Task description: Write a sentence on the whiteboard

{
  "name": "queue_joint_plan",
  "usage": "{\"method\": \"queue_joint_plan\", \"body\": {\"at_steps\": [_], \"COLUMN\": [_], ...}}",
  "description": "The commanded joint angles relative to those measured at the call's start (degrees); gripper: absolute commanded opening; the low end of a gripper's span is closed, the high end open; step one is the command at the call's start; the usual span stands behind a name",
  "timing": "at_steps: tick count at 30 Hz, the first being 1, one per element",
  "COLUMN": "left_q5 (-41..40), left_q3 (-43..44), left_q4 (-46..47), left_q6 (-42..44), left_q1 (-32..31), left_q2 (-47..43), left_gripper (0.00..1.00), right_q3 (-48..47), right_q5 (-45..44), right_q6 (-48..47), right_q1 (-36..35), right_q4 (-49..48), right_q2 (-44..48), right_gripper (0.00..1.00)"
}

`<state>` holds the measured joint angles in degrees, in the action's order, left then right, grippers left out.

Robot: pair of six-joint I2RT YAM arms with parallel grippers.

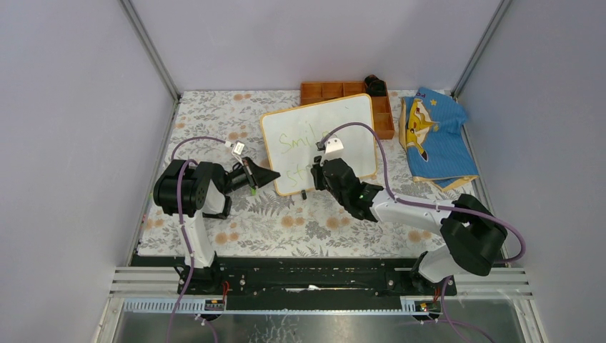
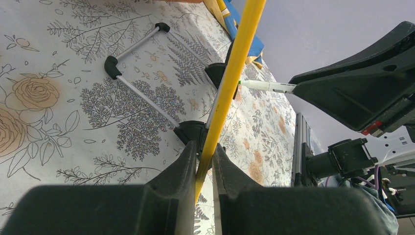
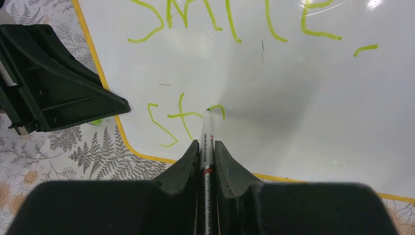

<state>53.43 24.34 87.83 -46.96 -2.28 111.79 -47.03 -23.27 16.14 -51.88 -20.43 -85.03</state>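
Observation:
The whiteboard (image 1: 350, 118) stands tilted on the floral table, its orange-yellow frame (image 2: 234, 63) running up the left wrist view. My left gripper (image 1: 271, 174) (image 2: 203, 149) is shut on the frame's left edge. My right gripper (image 1: 316, 171) (image 3: 206, 144) is shut on a white marker (image 3: 207, 129), whose tip touches the whiteboard (image 3: 303, 98). The sentence (image 1: 296, 141) reads "Smile" (image 3: 230, 19) on top in yellow-green. Below it "st" (image 3: 176, 120) and the start of another letter sit at the marker tip. The marker (image 2: 266, 86) also shows past the frame in the left wrist view.
An orange compartment tray (image 1: 336, 91) lies behind the board, with a black object (image 1: 375, 84) at its far right. A blue printed cloth (image 1: 436, 136) lies at the right. The board's metal stand legs with black feet (image 2: 147, 98) rest on the table behind it.

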Motion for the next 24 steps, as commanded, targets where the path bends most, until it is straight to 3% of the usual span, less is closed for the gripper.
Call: {"method": "queue_joint_plan", "body": {"at_steps": [1,24], "left_q5": [-2.37,-2.21], "left_q3": [0.18,0.36], "left_q4": [-4.33,-5.11], "left_q6": [1.43,1.59], "left_q1": [-0.36,-0.53], "left_q2": [0.80,0.79], "left_gripper": [0.00,0.00], "right_q3": [-0.42,1.93], "right_q5": [1.29,-5.18], "right_q6": [0.38,0.90], "right_q1": [0.78,0.84], "right_q4": [-0.83,2.25], "right_q2": [-0.81,2.81], "right_gripper": [0.00,0.00]}}
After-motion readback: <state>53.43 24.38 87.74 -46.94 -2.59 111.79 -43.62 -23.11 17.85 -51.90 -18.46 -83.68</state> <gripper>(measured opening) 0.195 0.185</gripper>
